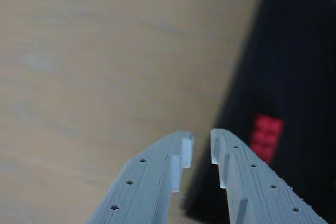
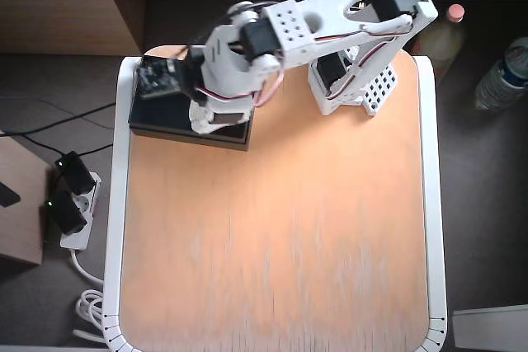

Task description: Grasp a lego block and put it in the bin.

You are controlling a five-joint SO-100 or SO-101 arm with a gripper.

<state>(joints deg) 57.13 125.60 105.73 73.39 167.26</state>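
In the wrist view we list, left to right: bare wooden table (image 1: 94, 66); gripper (image 1: 201, 148), released, jaws slightly apart with nothing between them; lego block (image 1: 266, 136), red, lying inside the black bin (image 1: 299, 66) at right. In the overhead view we note the arm (image 2: 330, 14) reaching over the bin (image 2: 165, 125) at the far left.

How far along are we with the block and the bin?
Done, it seems: in the wrist view the red block lies on the bin's dark floor. In hand: nothing; the gripper shows an empty narrow gap between its fingers, beside the block. Overhead, the arm reaches over the bin at the table's far left corner. Left: probably just pulling the arm back.
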